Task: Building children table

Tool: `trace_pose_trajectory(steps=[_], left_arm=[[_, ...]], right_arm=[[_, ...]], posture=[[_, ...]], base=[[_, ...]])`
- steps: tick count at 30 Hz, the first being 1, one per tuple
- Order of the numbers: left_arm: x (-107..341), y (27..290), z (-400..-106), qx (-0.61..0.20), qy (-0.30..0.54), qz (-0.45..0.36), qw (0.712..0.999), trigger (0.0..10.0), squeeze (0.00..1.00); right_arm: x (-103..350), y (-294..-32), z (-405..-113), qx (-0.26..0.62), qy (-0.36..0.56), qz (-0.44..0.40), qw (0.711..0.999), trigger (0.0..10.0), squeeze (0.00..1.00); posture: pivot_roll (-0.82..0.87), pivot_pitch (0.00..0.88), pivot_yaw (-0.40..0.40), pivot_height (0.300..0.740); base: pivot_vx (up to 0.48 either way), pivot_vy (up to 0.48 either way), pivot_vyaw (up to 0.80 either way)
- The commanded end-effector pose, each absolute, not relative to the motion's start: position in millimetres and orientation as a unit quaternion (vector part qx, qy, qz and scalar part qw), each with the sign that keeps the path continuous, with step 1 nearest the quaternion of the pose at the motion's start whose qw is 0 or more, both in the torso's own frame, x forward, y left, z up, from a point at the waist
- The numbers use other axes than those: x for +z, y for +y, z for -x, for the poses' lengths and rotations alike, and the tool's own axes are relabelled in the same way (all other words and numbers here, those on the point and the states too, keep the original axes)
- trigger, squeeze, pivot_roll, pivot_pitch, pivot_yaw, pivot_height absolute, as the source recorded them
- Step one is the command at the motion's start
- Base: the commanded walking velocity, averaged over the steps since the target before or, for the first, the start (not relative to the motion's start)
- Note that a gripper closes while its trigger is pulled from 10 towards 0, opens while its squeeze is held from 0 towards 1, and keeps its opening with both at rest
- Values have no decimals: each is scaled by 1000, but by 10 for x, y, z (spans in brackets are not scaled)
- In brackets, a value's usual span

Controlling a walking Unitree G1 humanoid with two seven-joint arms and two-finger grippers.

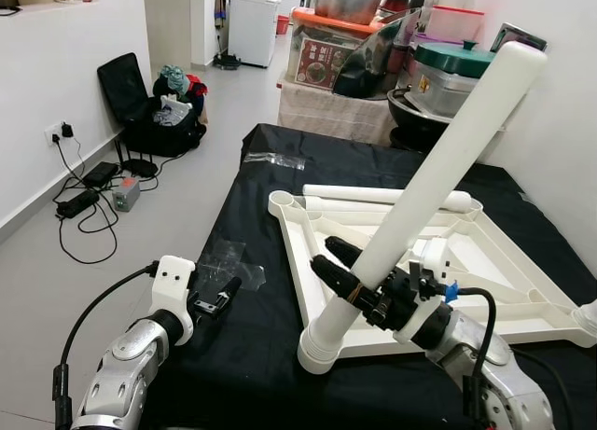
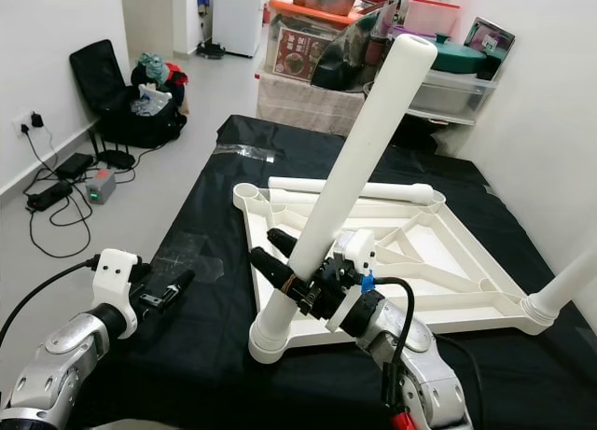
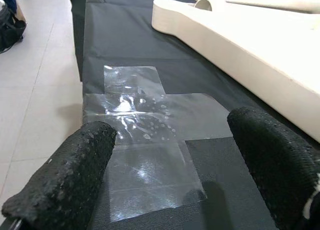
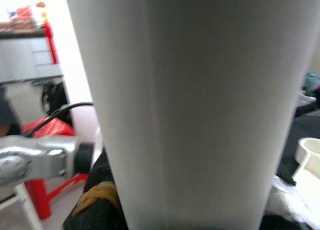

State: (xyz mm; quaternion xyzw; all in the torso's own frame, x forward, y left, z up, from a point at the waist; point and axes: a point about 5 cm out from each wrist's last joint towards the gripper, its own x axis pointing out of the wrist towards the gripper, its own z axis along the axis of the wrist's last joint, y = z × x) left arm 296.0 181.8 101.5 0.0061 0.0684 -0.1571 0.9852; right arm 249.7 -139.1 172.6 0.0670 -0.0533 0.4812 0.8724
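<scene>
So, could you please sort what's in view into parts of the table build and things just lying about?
Job: upturned tabletop; table leg held by right gripper; spare leg lying on it.

Lying about: clear tape, black chair, storage bins.

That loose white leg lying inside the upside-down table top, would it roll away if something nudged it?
Probably a little. The loose leg is a smooth round tube lying flat, so it should roll easily. The raised rim of the table top beside it would likely stop it soon. It looks like stiff, hollow plastic, so probably light and unlikely to bend.
</scene>
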Motion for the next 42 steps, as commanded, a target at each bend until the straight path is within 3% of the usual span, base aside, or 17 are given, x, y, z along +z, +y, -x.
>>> trace_pose_trajectory(steps=[1, 7, 13, 27, 32, 33, 35, 37, 40, 42], left_arm=[[993, 1811, -2964, -163, 78, -2, 984, 10000, 0], [992, 1791, -2959, -167, 77, -2, 983, 10000, 0], [979, 1781, -2947, -169, 79, -1, 983, 10000, 0], [967, 1765, -2940, -173, 81, -1, 982, 10000, 0], [957, 1761, -2928, -173, 82, -1, 981, 10000, 0], [955, 1762, -2925, -173, 83, 0, 981, 10000, 0], [955, 1762, -2925, -173, 83, 0, 981, 10000, 0], [945, 1767, -2916, -172, 84, 1, 982, 10000, 0], [942, 1771, -2913, -171, 84, 2, 982, 10000, 0], [928, 1780, -2908, -170, 86, 0, 982, 10000, 0]], right_arm=[[1097, -1247, -2303, 531, 115, -116, 832, 0, 0], [1158, -1264, -2314, 563, 112, -107, 812, 0, 0], [1177, -1272, -2407, 555, 111, -110, 817, 0, 0], [1177, -1214, -2498, 579, 121, -102, 800, 0, 0], [1085, -1237, -2596, 523, 142, -97, 835, 0, 0], [1003, -1269, -2667, 468, 159, -84, 865, 0, 0], [1003, -1269, -2667, 468, 159, -84, 865, 0, 0], [914, -1350, -2766, 326, 160, -112, 925, 0, 0], [898, -1394, -2781, 260, 153, -133, 944, 0, 0], [880, -1572, -2774, 114, 128, -177, 969, 0, 0]], posture=[[91, 0, -139, 740], [99, 0, -143, 740], [102, 0, -144, 740], [109, 0, -154, 740], [104, 0, -154, 740], [102, 0, -155, 740], [102, 0, -155, 740], [92, 0, -150, 740], [89, 0, -148, 740], [87, 0, -144, 740]], base=[[0, 0, 0], [0, 0, 0], [0, 0, 0], [0, 0, 0], [0, 0, 0], [0, 0, 0], [0, 0, 0], [0, 0, 0], [0, 0, 0], [0, 0, 0]])
